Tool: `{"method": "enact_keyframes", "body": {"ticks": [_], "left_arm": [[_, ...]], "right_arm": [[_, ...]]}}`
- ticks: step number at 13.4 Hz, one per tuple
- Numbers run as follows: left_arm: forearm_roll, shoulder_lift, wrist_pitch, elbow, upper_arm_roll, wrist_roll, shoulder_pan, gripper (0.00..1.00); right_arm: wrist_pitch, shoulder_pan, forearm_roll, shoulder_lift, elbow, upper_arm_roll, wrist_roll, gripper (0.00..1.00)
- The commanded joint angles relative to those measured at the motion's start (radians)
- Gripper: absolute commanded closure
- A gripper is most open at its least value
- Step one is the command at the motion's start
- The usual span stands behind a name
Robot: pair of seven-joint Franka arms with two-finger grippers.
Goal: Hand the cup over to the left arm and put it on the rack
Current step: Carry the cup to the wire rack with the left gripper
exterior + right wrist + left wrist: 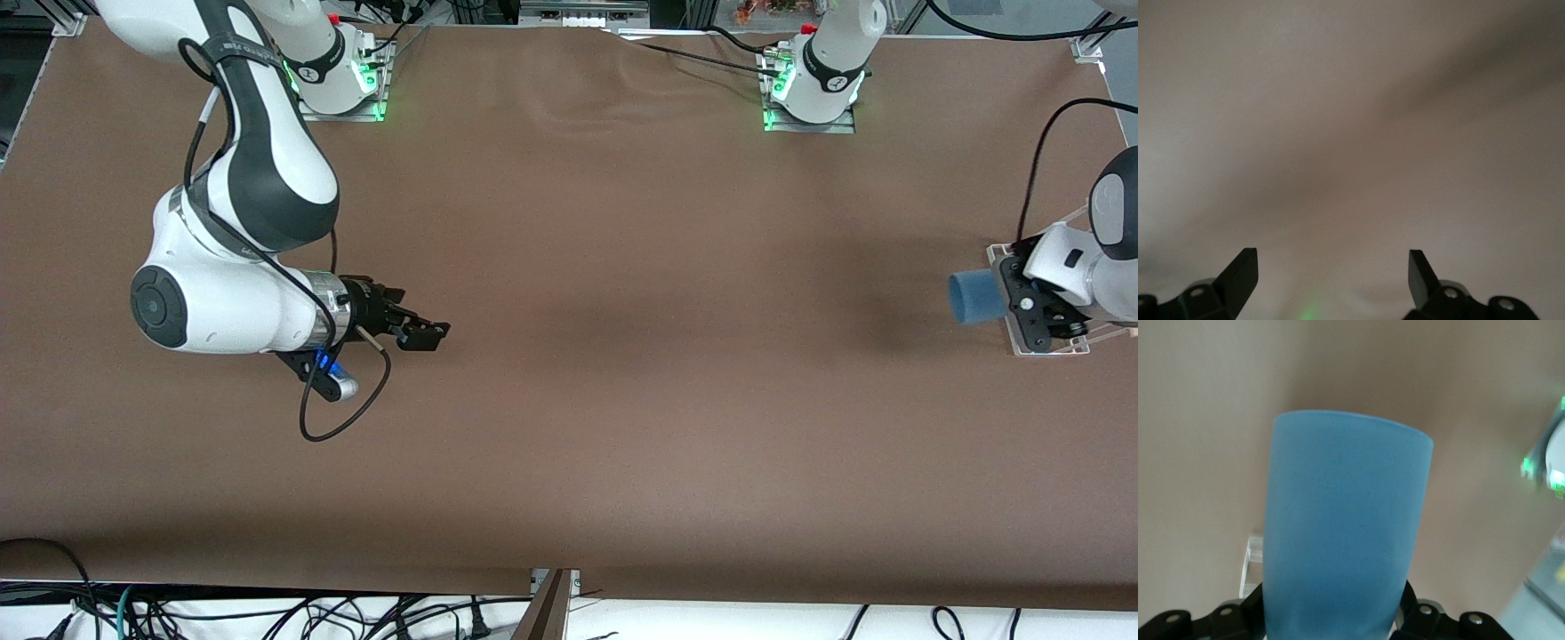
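Note:
The light-blue cup (973,298) is held sideways in my left gripper (1012,300), which is shut on it over the rack's edge. The cup's free end points toward the right arm's end of the table. In the left wrist view the cup (1348,527) fills the middle between the black fingers (1238,617). The clear acrylic rack (1053,347) stands at the left arm's end of the table, mostly hidden under the left arm; a clear corner of it shows in the left wrist view (1251,563). My right gripper (431,333) is open and empty over bare table, also seen in the right wrist view (1331,267).
The brown table (622,356) stretches between the two arms. The arm bases (813,80) stand along the edge farthest from the front camera. Cables hang past the table edge nearest the front camera.

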Motion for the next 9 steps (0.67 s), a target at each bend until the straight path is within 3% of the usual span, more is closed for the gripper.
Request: {"method": "enact_keyframes", "body": {"ticks": [1, 5, 9], "left_arm": [[0.184, -0.038, -0.056, -0.042, -0.004, -0.016, 0.019, 1.0], [0.419, -0.078, -0.053, -0.155, -0.004, -0.107, 0.048, 1.0], [0.649, -0.15, 0.016, -0.328, -0.005, -0.131, 0.053, 1.0]], "right_arm": [[-0.003, -0.002, -0.15, -0.061, -0.067, 0.008, -0.183, 0.01], [0.01, -0.012, -0.27, -0.059, -0.076, -0.027, -0.419, 0.01], [0.059, -0.013, -0.278, -0.059, -0.109, -0.081, -0.576, 0.01]]}}
